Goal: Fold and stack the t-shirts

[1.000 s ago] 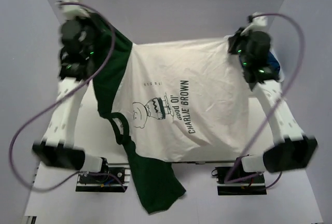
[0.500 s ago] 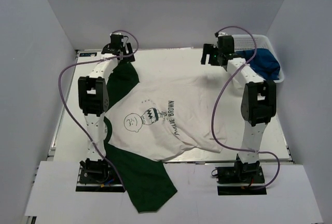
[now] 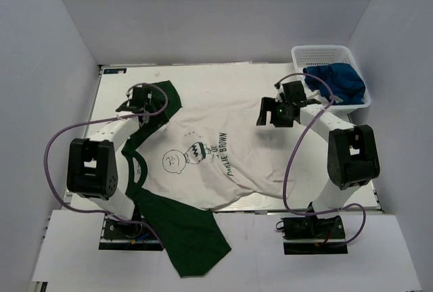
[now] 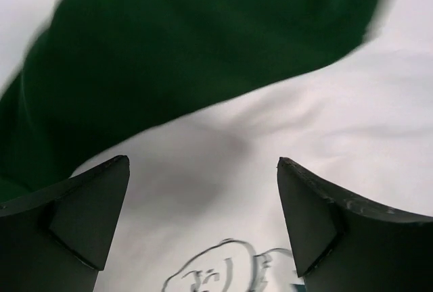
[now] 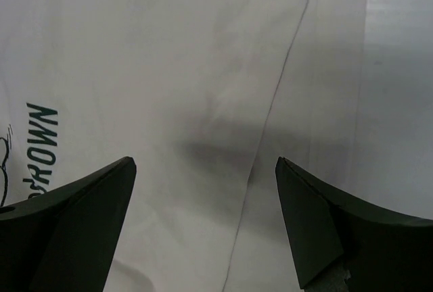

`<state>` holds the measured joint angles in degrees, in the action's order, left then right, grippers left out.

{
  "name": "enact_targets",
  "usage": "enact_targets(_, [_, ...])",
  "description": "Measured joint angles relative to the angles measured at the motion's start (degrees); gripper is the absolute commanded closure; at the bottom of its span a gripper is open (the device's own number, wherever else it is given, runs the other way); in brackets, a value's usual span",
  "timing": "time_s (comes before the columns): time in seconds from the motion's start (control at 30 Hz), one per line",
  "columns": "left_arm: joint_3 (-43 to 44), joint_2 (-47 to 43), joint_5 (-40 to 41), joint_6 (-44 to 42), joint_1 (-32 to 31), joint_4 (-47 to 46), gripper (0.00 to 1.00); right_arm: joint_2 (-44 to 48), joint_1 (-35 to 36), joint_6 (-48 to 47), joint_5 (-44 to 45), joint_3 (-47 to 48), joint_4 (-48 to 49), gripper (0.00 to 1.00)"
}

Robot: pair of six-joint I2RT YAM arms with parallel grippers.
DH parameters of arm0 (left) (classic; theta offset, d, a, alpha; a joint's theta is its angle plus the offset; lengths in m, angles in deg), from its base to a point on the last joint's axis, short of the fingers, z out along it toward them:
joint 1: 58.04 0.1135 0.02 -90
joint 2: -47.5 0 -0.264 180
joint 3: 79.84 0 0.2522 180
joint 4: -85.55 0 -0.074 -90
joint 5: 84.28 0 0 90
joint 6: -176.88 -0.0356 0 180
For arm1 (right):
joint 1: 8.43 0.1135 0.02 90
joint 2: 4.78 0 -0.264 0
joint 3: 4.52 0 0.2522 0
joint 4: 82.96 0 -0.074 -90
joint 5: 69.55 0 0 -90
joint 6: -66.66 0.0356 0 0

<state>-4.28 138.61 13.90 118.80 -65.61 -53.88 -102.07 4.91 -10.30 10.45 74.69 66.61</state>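
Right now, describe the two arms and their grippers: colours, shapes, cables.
Both arms are alike: the left arm and right arm have white links and boxy black joint housings. A purple cable loops along each. The left gripper and right gripper carry dark, wedge-shaped fingers.

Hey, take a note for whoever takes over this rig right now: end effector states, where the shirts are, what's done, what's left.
Left end effector: open, empty, above the white shirt by its far green sleeve.
Right end effector: open, empty, above the same shirt's right side.
White shirt: spread print-up on the table, unfolded; near sleeve trails past the near edge.
Blue shirt: in the basket, far right corner.
Done: white shirt laid out.
Left: fold it, then fetch, fold and stack the blue one.
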Motion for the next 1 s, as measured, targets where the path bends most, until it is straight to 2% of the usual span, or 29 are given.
enact_targets(0.07, [-2.95,1.9,0.24,1.57,0.11,1.09,0.0,-0.96,-0.13,0.57,-1.42,-1.31,-1.9,0.14])
enact_targets(0.2, [-4.31,5.95,1.14,3.15,0.24,3.08,0.0,-1.73,-0.26,1.75,-4.2,-2.32,-3.34,0.14])
enact_targets(0.4, [-3.76,6.73,2.51,4.44,0.24,3.04,0.0,-0.66,-0.26,4.2,-10.51,-8.96,-2.64,0.14])
enact_targets(0.63, [-3.67,6.84,3.15,5.01,0.22,2.84,0.0,-0.35,-0.48,4.94,-10.78,-9.44,-2.47,0.16])
enact_targets(0.7, [-3.67,6.84,3.23,5.03,0.24,2.75,0.0,-0.44,-0.52,5.03,-11.23,-9.44,-2.1,0.22])
enact_targets(0.73, [-3.69,6.84,3.23,5.05,0.24,2.75,0.0,-0.59,-0.52,5.16,-11.8,-9.44,-1.6,0.36])
enact_targets(0.83, [-3.69,6.84,3.26,5.05,0.24,2.73,0.0,-1.51,-0.52,5.73,-14.34,-9.35,0.24,0.56])
enact_targets(0.87, [-3.69,6.84,3.26,5.07,0.24,2.73,0.0,-1.77,-0.52,6.05,-15.34,-9.35,0.83,0.68])
enact_targets(0.9, [-3.69,6.84,3.26,5.07,0.24,2.73,0.0,-1.9,-0.52,6.29,-16.31,-9.35,1.44,0.73])
enact_targets(0.93, [-3.69,6.84,3.32,5.09,0.24,2.73,0.0,-1.95,-0.52,6.73,-17.22,-9.35,2.12,0.84])
enact_targets(1.0, [-3.69,6.84,3.39,5.05,0.24,2.71,0.0,-1.95,-0.52,7.15,-17.99,-9.31,3.26,1.0])
